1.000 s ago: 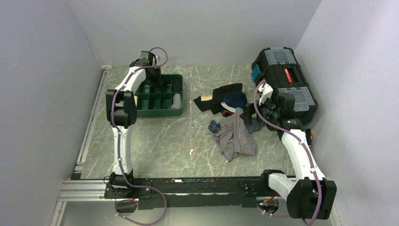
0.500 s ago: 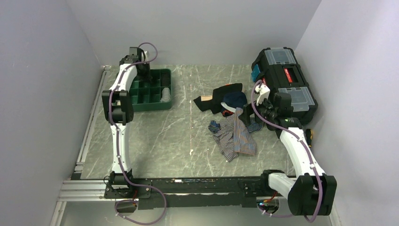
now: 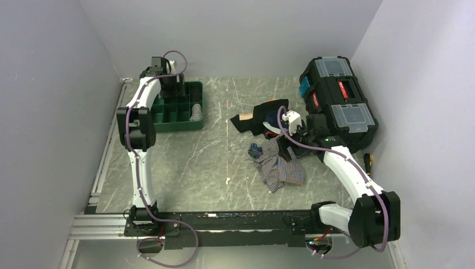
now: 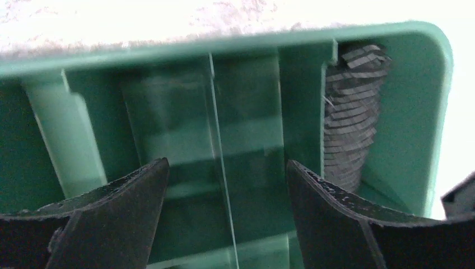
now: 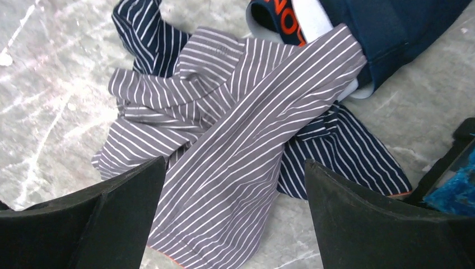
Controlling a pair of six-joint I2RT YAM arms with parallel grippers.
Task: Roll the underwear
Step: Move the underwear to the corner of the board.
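Observation:
The underwear (image 3: 278, 167) (image 5: 235, 123) lies crumpled on the table right of centre, pale grey cloth with thin white stripes. My right gripper (image 3: 288, 145) (image 5: 235, 162) hangs open just above it, and nothing sits between its fingers. At the back left, my left gripper (image 3: 179, 91) (image 4: 227, 162) stands open over the green tray (image 3: 179, 128) (image 4: 224, 47), also with nothing between its fingers. A rolled grey cloth (image 3: 195, 113) (image 4: 348, 112) rests in the tray's right end compartment, just right of the left gripper.
A navy striped garment (image 5: 341, 159) (image 3: 255, 150) lies partly under the underwear. Black and navy garments (image 3: 260, 116) (image 5: 392, 33) are heaped behind it. A black toolbox (image 3: 339, 98) stands at the right wall, close to the right arm.
The left gripper has opened, and it and the green tray have shifted left. The right arm has come down and turned its gripper above the underwear.

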